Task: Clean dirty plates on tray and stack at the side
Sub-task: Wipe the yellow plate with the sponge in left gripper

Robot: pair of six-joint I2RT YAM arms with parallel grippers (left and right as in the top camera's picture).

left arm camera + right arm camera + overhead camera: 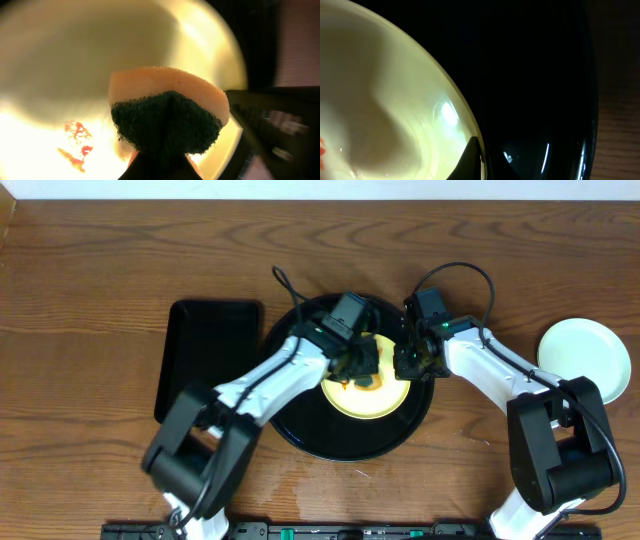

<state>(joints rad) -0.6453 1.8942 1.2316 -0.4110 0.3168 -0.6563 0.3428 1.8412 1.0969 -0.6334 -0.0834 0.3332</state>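
Centrally on the wooden table [100, 260] lies the round black tray [305, 430], with a rectangular black tray [205, 360] just left of it. The yellow plate [375, 405] sits inside the round tray; a white plate [585, 358] lies at far right. The left gripper [365, 370] pinches a sponge [170, 115] above the yellow plate, near its orange smear [75, 145]. The right gripper [413, 363] is at this plate's right rim; if it grips, I cannot tell.

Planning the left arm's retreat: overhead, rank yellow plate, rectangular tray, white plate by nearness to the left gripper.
1. Yellow plate, under the left gripper, on the round tray.
2. Rectangular tray, image-left of the round tray.
3. White plate, far image-right.
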